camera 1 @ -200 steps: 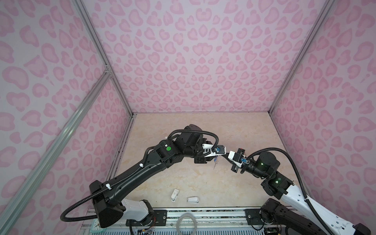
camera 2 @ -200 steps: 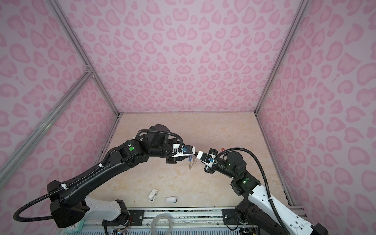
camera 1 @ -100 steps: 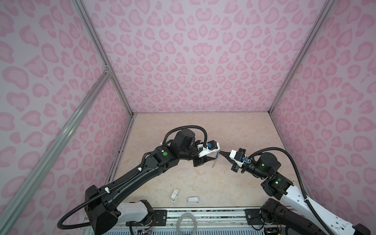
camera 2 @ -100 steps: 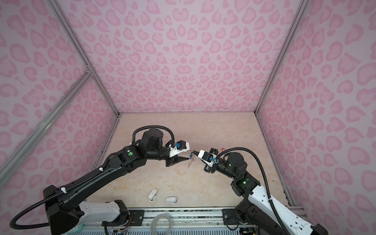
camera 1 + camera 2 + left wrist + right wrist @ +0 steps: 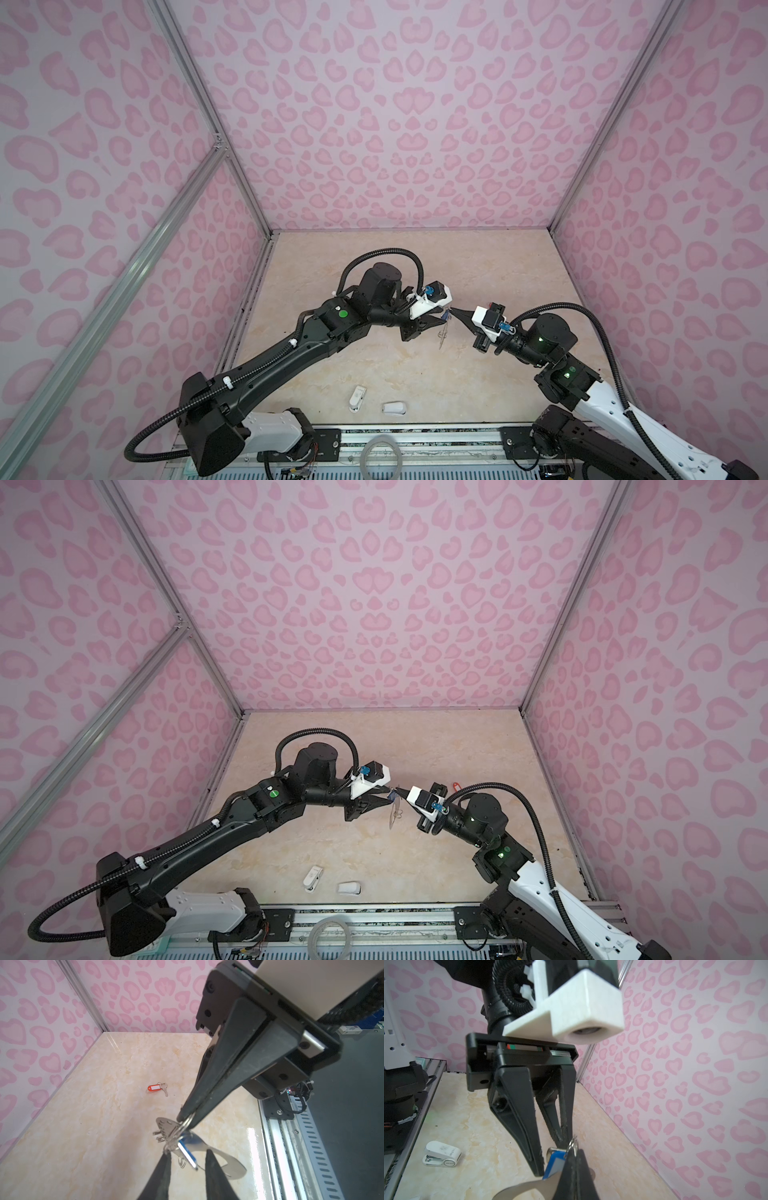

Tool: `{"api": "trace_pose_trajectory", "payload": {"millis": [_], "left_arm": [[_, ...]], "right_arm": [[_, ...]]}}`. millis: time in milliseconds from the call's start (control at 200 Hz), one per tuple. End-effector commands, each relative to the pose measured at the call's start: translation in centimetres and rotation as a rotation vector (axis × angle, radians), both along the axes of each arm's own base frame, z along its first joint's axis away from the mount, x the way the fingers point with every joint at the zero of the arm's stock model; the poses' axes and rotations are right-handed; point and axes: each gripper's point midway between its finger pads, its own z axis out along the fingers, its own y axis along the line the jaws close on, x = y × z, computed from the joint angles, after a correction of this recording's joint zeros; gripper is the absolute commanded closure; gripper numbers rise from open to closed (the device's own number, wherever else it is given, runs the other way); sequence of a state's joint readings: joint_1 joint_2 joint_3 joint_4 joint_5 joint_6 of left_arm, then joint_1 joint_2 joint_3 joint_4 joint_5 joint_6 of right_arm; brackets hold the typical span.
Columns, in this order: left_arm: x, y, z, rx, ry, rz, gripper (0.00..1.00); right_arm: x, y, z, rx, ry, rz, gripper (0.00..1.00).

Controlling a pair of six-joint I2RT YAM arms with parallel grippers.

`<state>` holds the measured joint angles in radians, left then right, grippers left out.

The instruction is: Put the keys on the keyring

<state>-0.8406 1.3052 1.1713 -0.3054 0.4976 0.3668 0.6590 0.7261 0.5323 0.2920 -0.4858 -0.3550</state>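
My right gripper [image 5: 185, 1121] [image 5: 574, 1150] is shut on a wire split ring of the keyring [image 5: 228, 1164], whose flat grey plate hangs above the floor at mid-table [image 5: 444, 337]. The blue-tagged key [image 5: 187, 1153] [image 5: 553, 1164] dangles at the ring cluster. My left gripper [image 5: 188, 1153] [image 5: 443, 319] faces the right one. It is open, with its two fingers on either side of the blue tag. One fingertip [image 5: 167, 1155] touches the wire rings. The red-orange-tagged key [image 5: 154, 1088] [image 5: 456, 786] lies flat on the floor behind the right gripper.
Two small white plastic pieces [image 5: 357, 397] [image 5: 394, 408] lie near the front edge. A pale grey hoop [image 5: 382, 457] rests on the metal rail in front. Pink patterned walls enclose the marble floor [image 5: 415, 257] on three sides.
The left wrist has rolled and the gripper has barely shifted. Its jaws have narrowed around the blue tag. The right gripper stays shut on the ring.
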Motion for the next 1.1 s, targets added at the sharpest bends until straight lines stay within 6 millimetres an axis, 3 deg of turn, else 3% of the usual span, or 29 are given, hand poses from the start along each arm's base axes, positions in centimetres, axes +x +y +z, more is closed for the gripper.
{"api": "trace_pose_trajectory", "payload": {"millis": [0, 245, 855, 1095], "left_arm": [[0.5, -0.5, 0.9, -0.028, -0.016, 0.009, 0.76], [0.6, -0.3, 1.1, -0.017, -0.037, 0.012, 0.96], [-2.9, 0.8, 0.0, 0.075, 0.093, -0.213, 0.97], [-3.0, 0.8, -0.5, 0.099, 0.108, -0.228, 0.97]], "right_arm": [[-0.1, 0.0, 0.9, 0.039, -0.018, 0.0, 1.0], [-0.3, 0.1, 1.1, 0.064, -0.016, 0.01, 1.0], [-1.6, 0.3, 2.6, 0.162, -0.057, 0.073, 1.0], [-1.7, 0.4, 2.6, 0.167, -0.056, 0.076, 1.0]]}}
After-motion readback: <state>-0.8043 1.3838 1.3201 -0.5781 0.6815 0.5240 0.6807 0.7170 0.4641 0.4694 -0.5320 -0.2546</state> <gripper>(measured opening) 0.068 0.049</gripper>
